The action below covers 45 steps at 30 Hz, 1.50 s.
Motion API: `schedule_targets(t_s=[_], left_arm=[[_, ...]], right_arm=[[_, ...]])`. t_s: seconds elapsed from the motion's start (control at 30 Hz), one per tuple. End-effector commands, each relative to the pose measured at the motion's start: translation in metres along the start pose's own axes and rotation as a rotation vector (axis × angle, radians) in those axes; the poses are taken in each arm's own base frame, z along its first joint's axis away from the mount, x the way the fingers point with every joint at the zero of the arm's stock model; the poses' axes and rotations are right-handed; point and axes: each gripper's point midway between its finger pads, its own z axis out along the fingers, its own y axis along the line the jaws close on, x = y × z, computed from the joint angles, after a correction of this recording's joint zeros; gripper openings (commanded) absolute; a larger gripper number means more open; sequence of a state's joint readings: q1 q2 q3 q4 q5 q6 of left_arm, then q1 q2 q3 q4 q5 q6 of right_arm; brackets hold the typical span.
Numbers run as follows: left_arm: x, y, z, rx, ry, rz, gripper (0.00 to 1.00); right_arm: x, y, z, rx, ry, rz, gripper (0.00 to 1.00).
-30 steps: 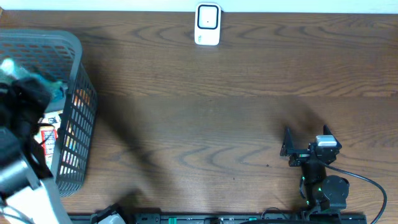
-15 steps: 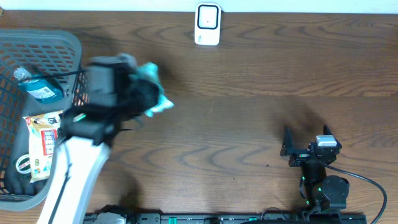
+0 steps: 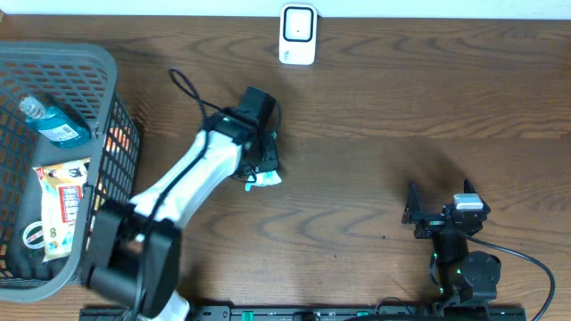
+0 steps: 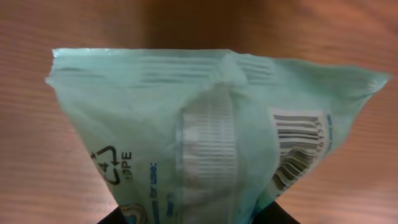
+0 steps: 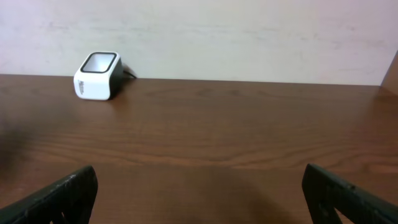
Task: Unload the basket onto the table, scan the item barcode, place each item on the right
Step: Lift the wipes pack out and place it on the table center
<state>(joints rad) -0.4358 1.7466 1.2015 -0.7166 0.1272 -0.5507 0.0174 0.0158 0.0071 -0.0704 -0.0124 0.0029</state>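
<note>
The item is a pale green plastic packet (image 4: 186, 124) with a barcode (image 4: 297, 146) printed on its right side. My left gripper (image 4: 196, 219) is shut on its lower end, and the dark fingertips (image 4: 283, 216) just show at the bottom edge. From above, the packet (image 3: 267, 177) hangs under the left gripper (image 3: 259, 163) over the table, left of centre. The white barcode scanner (image 3: 297, 34) stands at the far edge, some way beyond the packet. My right gripper (image 3: 417, 212) rests open and empty near the front right, facing the scanner (image 5: 97, 76).
A grey mesh basket (image 3: 109, 98) stands at the left edge. It holds a blue bottle (image 3: 53, 125), a red and white packet (image 3: 62, 201) and other goods. Brown wood table (image 3: 375, 143) stretches between the two arms. A pale wall rises behind the scanner.
My left arm has come down from over the basket with the green packet and swung right to the table's middle. The right arm has stayed still.
</note>
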Motion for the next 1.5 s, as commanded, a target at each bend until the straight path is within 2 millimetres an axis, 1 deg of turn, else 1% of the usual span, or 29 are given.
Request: schedule_targets(t_s=[0.0, 0.1, 0.4, 0.47, 0.53, 0.57, 0.63, 0.67, 0.77, 0.8, 0.87, 0.93, 1.0, 1.07, 1.1, 1.17, 1.2, 1.27, 1.3, 1.33, 1.37, 1.4, 1.43, 1.47], left_arm=[[0.000, 0.005, 0.012, -0.036, 0.010, -0.009, 0.33], [0.000, 0.006, 0.016, -0.040, 0.015, -0.009, 0.33], [-0.002, 0.006, 0.016, -0.042, 0.005, -0.008, 0.34], [-0.002, 0.006, 0.016, -0.041, 0.002, -0.008, 0.45], [-0.002, 0.006, 0.016, -0.041, 0.002, -0.008, 0.59], [-0.002, 0.006, 0.016, -0.041, 0.003, -0.008, 0.76], [-0.002, 0.006, 0.016, -0.041, 0.004, -0.008, 0.94], [-0.002, 0.006, 0.016, -0.041, 0.004, -0.008, 0.99], [-0.002, 0.005, 0.012, -0.036, -0.002, -0.034, 0.98], [-0.003, 0.002, 0.008, -0.024, -0.007, -0.033, 0.98], [-0.008, -0.005, -0.008, 0.012, -0.033, -0.024, 0.98], [-0.017, -0.014, -0.032, 0.052, -0.087, 0.010, 0.98], [-0.027, -0.023, -0.065, 0.104, -0.168, 0.061, 0.98], [-0.038, -0.033, -0.107, 0.160, -0.281, 0.112, 0.98], [-0.043, -0.034, -0.128, 0.173, -0.342, 0.127, 0.98], [-0.054, -0.030, -0.177, 0.172, -0.494, 0.138, 0.98], [-0.059, -0.025, -0.200, 0.163, -0.565, 0.125, 0.98], [-0.067, -0.006, -0.248, 0.137, -0.712, 0.076, 0.98], [-0.069, 0.004, -0.266, 0.124, -0.766, 0.049, 0.98], [-0.070, 0.019, -0.288, 0.108, -0.834, 0.009, 0.98], [-0.070, 0.033, -0.304, 0.092, -0.885, -0.028, 0.98], [-0.068, 0.069, -0.336, 0.036, -0.992, -0.124, 0.98], [-0.066, 0.088, -0.349, 0.001, -1.032, -0.175, 0.98], [-0.062, 0.112, -0.359, -0.044, -1.066, -0.245, 0.98]], right_arm=[[0.001, 0.004, 0.000, -0.017, 0.003, -0.012, 0.99], [0.001, 0.004, 0.000, -0.017, 0.003, -0.012, 0.99], [0.001, 0.004, 0.000, -0.017, 0.003, -0.012, 0.99], [0.001, 0.004, 0.000, -0.017, 0.003, -0.012, 0.99], [0.001, 0.004, 0.000, -0.017, 0.003, -0.012, 0.99], [0.001, 0.004, 0.000, -0.017, 0.003, -0.012, 0.99], [0.001, 0.004, 0.000, -0.017, 0.003, -0.012, 0.99], [0.001, 0.004, 0.000, -0.017, 0.003, -0.012, 0.99], [0.001, 0.004, 0.000, -0.017, 0.003, -0.012, 0.99], [0.001, 0.004, 0.000, -0.017, 0.003, -0.012, 0.99], [0.001, 0.004, 0.000, -0.017, 0.003, -0.012, 0.99], [0.001, 0.004, 0.000, -0.017, 0.003, -0.012, 0.99], [0.001, 0.004, 0.000, -0.017, 0.003, -0.012, 0.99], [0.001, 0.004, 0.000, -0.017, 0.003, -0.012, 0.99], [0.001, 0.004, 0.000, -0.017, 0.003, -0.012, 0.99], [0.001, 0.004, 0.000, -0.017, 0.003, -0.012, 0.99], [0.001, 0.004, 0.000, -0.017, 0.003, -0.012, 0.99], [0.001, 0.004, 0.000, -0.017, 0.003, -0.012, 0.99], [0.001, 0.004, 0.000, -0.017, 0.003, -0.012, 0.99], [0.001, 0.004, 0.000, -0.017, 0.003, -0.012, 0.99], [0.001, 0.004, 0.000, -0.017, 0.003, -0.012, 0.99], [0.001, 0.004, 0.000, -0.017, 0.003, -0.012, 0.99], [0.001, 0.004, 0.000, -0.017, 0.003, -0.012, 0.99], [0.001, 0.004, 0.000, -0.017, 0.003, -0.012, 0.99]])
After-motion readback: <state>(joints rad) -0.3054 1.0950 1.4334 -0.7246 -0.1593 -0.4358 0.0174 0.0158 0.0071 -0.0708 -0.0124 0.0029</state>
